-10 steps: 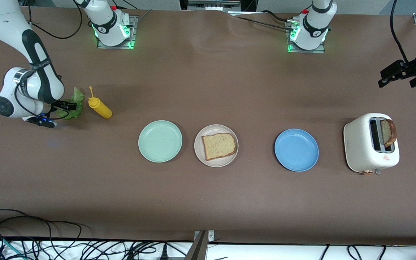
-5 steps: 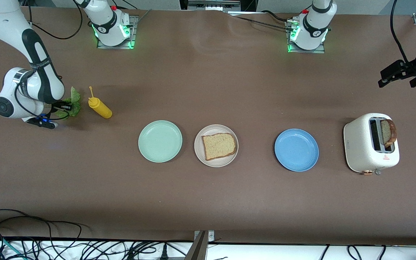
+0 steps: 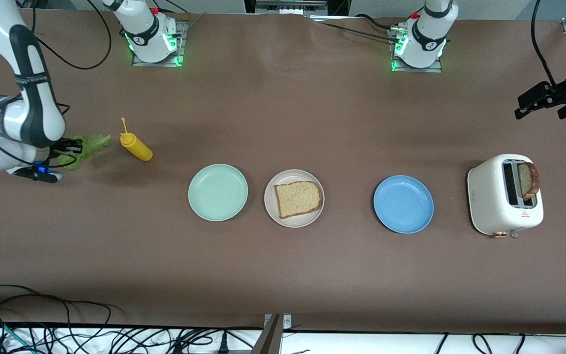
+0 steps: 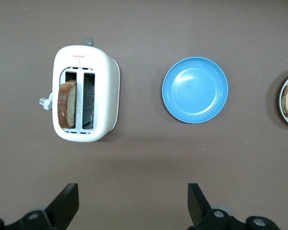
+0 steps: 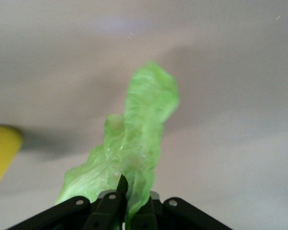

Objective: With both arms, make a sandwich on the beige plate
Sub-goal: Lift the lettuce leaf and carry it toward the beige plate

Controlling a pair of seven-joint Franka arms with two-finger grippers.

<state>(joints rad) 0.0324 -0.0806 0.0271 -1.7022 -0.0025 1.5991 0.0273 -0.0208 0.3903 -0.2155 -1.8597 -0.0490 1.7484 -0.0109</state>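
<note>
Lettuce (image 3: 86,146) is now pinched between the closed jaws of the right gripper (image 3: 72,145), which a second ago stood open around it; the leaf has since come up off the table and hangs out from the fingertips (limp, trailing toward the mustard bottle (image 3: 135,147)). That likely means the pick is done and the carry comes next. Well away from these jaws, toward the table's middle, the beige plate (image 3: 294,218) holds one bread slice (image 3: 298,198). The left gripper (image 4: 133,207) waits, jaws wide, above the toaster (image 3: 496,201) with the second slice (image 3: 528,180).
</note>
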